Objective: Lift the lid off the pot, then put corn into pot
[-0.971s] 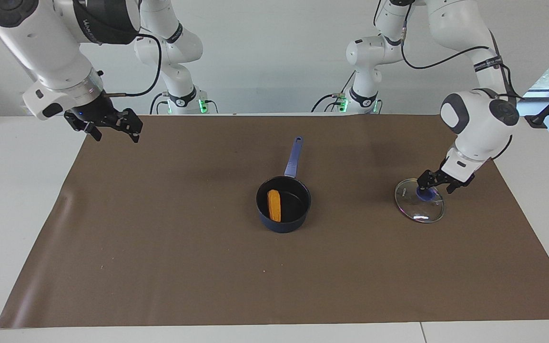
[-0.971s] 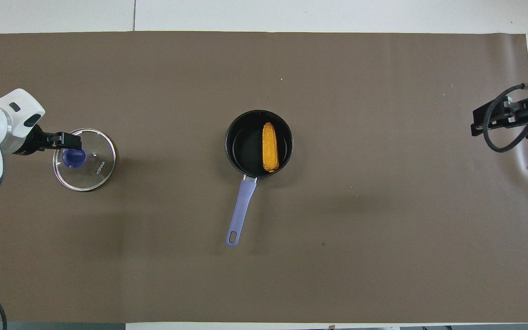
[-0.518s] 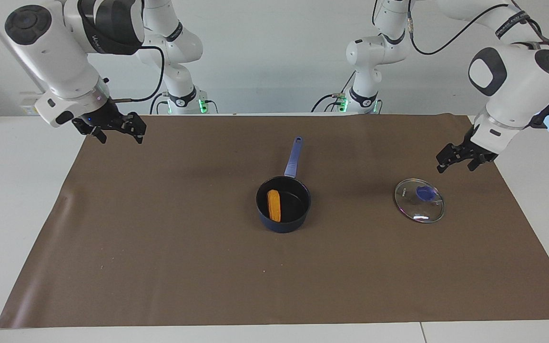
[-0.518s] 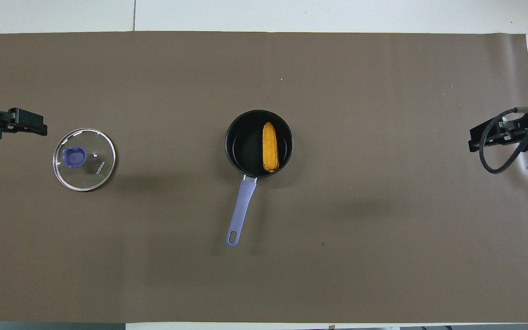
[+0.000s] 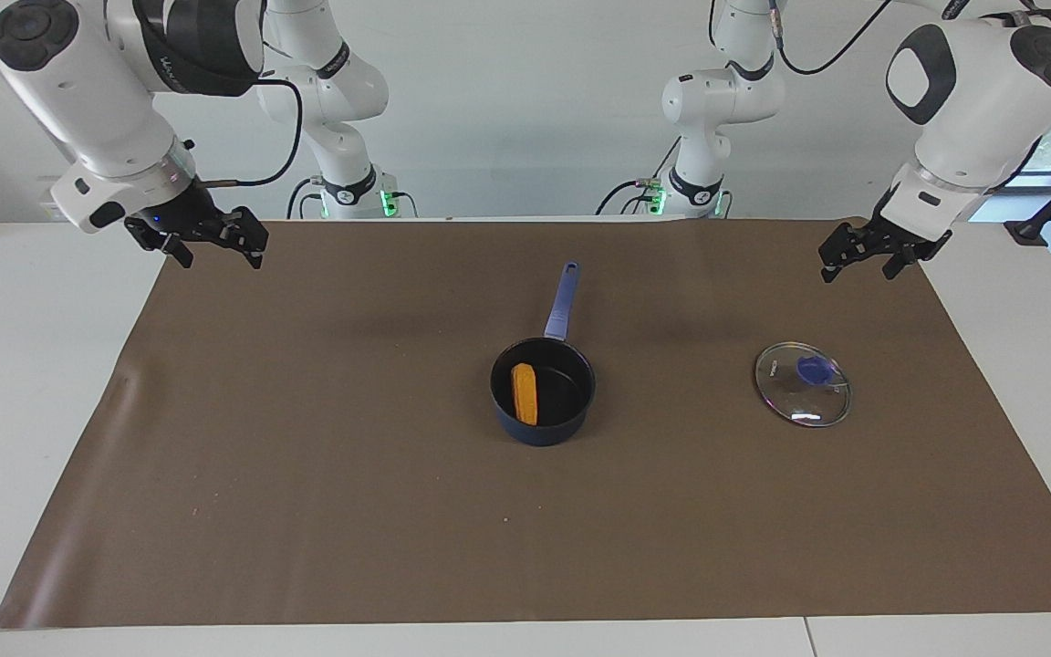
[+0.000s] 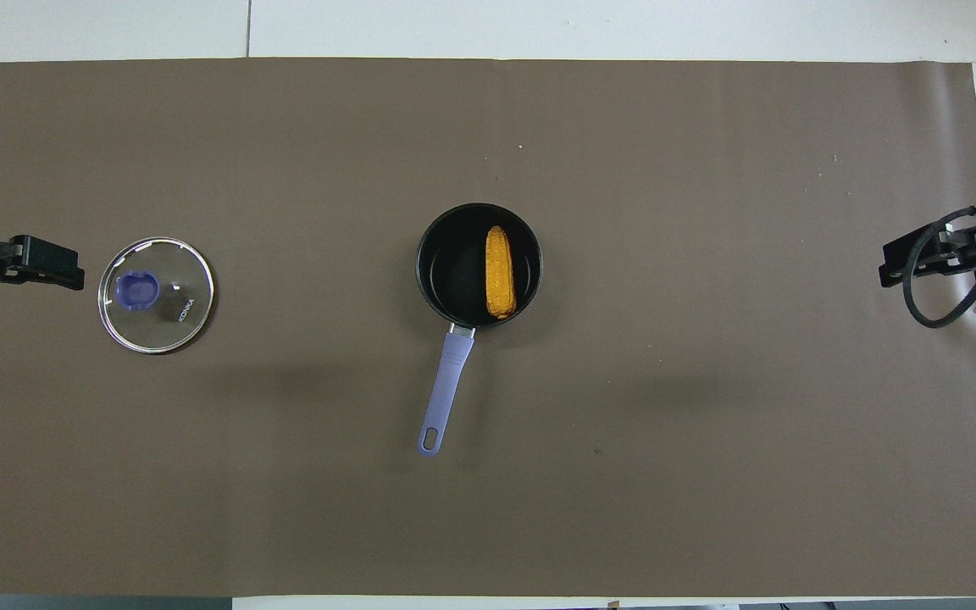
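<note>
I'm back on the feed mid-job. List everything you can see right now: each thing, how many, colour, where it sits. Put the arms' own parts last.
pot: one, dark navy with a lighter blue handle pointing toward the robots, mid-mat.
corn: one, yellow-orange, lying inside the pot.
lid: one, clear glass with a blue knob, flat on the mat toward the left arm's end, apart from the pot.
mat: one, brown, covering the white table.
left claw: one, black, empty, raised over the mat's edge at its own end.
right claw: one, black, empty, raised over the mat's edge at its own end.
</note>
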`<state>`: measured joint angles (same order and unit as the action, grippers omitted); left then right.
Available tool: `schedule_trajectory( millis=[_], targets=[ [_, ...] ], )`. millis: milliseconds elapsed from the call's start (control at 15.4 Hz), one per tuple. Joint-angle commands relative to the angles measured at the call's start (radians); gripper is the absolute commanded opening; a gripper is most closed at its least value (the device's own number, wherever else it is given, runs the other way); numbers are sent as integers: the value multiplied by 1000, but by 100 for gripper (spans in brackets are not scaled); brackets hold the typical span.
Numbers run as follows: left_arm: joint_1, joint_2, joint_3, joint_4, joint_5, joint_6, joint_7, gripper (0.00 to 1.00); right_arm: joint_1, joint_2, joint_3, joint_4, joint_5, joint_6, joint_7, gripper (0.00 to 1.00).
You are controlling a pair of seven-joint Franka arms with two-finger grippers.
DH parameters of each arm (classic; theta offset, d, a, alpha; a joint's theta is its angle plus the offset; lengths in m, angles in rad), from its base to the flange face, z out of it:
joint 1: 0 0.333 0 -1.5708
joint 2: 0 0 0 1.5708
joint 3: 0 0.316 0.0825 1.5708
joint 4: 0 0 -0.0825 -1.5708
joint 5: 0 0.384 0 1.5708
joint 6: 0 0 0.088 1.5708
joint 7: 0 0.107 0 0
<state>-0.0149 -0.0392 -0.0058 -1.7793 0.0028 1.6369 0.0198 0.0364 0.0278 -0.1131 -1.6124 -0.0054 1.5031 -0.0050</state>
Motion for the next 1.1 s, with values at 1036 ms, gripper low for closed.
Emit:
schedule_trajectory(
  millis=[1036],
  targets=[
    [4,1,-36,92,19,-75,-8,100,-29,-16,23,-6,5,13,-21,100]
  ],
)
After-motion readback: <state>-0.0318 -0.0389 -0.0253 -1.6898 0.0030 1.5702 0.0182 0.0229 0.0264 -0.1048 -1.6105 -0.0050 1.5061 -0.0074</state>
